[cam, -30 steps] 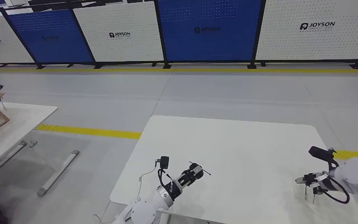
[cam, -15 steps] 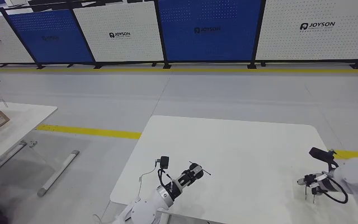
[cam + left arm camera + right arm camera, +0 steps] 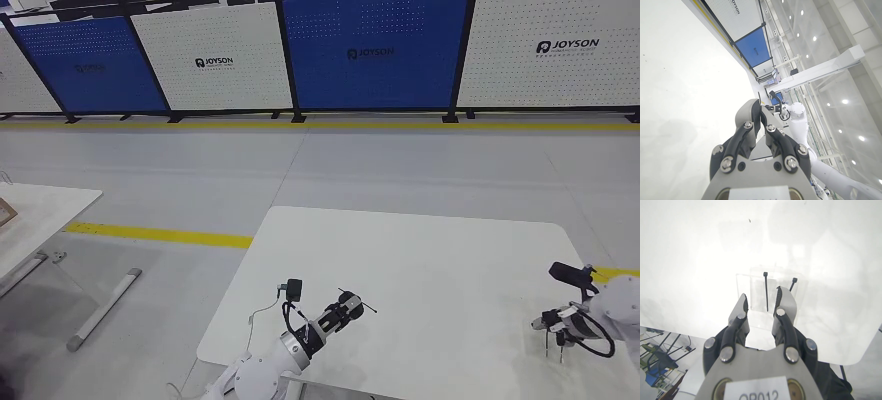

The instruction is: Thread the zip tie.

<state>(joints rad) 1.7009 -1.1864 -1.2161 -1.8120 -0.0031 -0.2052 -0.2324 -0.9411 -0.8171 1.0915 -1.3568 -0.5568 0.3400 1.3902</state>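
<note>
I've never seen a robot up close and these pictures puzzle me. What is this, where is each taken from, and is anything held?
It is a two-armed robot at a white table. One picture looks down from above the arms; the other two come from a camera on each wrist, showing that arm's own jaws up close. The left arm has its jaws shut on a thin black strip, apparently a zip tie. The right arm has its jaws open above a clear stand on the table, which holds two more ties.
</note>
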